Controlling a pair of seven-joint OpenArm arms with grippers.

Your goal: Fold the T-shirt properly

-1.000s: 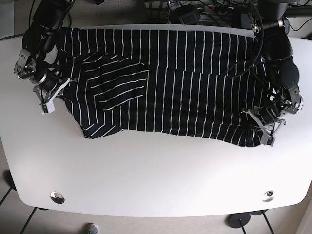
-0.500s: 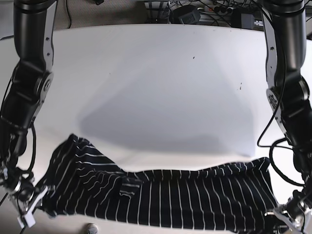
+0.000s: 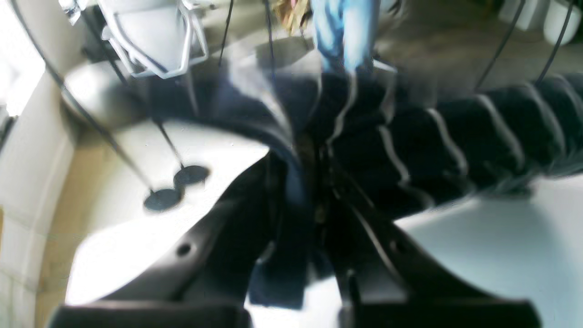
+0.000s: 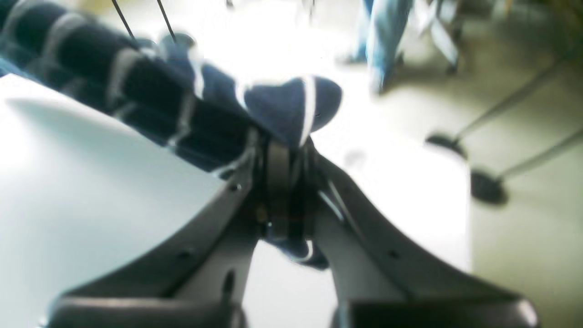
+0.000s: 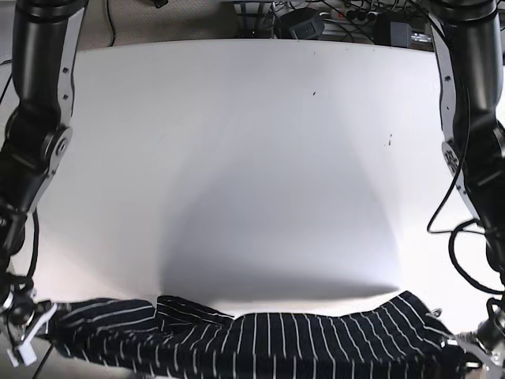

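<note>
The dark navy T-shirt with thin white stripes (image 5: 260,339) is held in the air, bunched in a long band over the near edge of the white table (image 5: 252,158). My right gripper (image 5: 20,341) at the band's right end is shut on a fold of the shirt; in the right wrist view the fabric (image 4: 114,77) is pinched at the gripper (image 4: 282,148). My left gripper (image 5: 473,349) at the band's left end is shut on the shirt; in the left wrist view the striped cloth (image 3: 455,136) runs off to the right from the gripper (image 3: 314,157). Both wrist views are blurred.
Cables and power gear (image 5: 316,20) sit behind the table's far edge. A person's blue trouser legs (image 3: 346,27) stand beyond the near edge, with stand bases on the floor (image 3: 175,187) and a white chair frame (image 3: 150,36). Both arms reach across the table's sides.
Both grippers have lifted the shirt off the table and swung it toward the near edge. It has gone from spread out to a narrow band over the near edge.
</note>
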